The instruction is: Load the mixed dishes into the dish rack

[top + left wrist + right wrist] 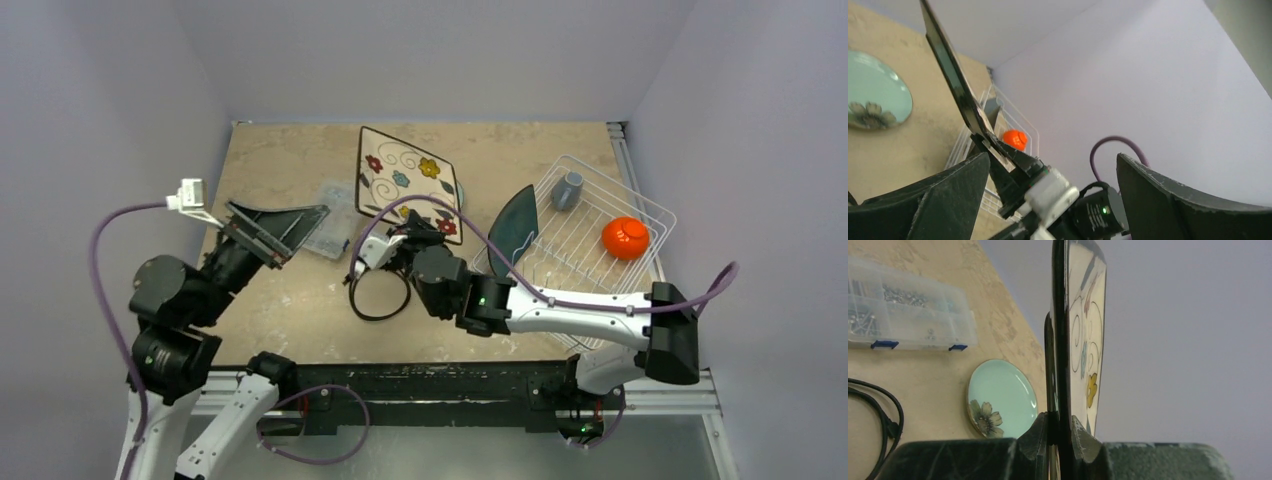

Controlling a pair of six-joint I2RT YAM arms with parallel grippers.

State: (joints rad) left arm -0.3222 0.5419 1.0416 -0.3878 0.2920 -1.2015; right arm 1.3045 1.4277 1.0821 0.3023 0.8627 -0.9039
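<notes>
My right gripper (424,233) is shut on the lower edge of the dark-rimmed square patterned plate (405,183) and holds it tilted up off the table; in the right wrist view the plate (1083,330) stands edge-on between the pads (1060,427). The pale mint round plate (1000,397) lies flat on the table behind it. The white wire dish rack (600,262) at the right holds the grey-blue mug (567,190) and the orange bowl (625,237). The dark teal plate (514,230) stands at the rack's left end. My left gripper (303,236) is open and empty at the left.
A clear plastic compartment box (330,228) lies just under my left gripper's fingertips. A black coiled cable (380,292) lies on the table below my right gripper. Pale walls close in the table on three sides.
</notes>
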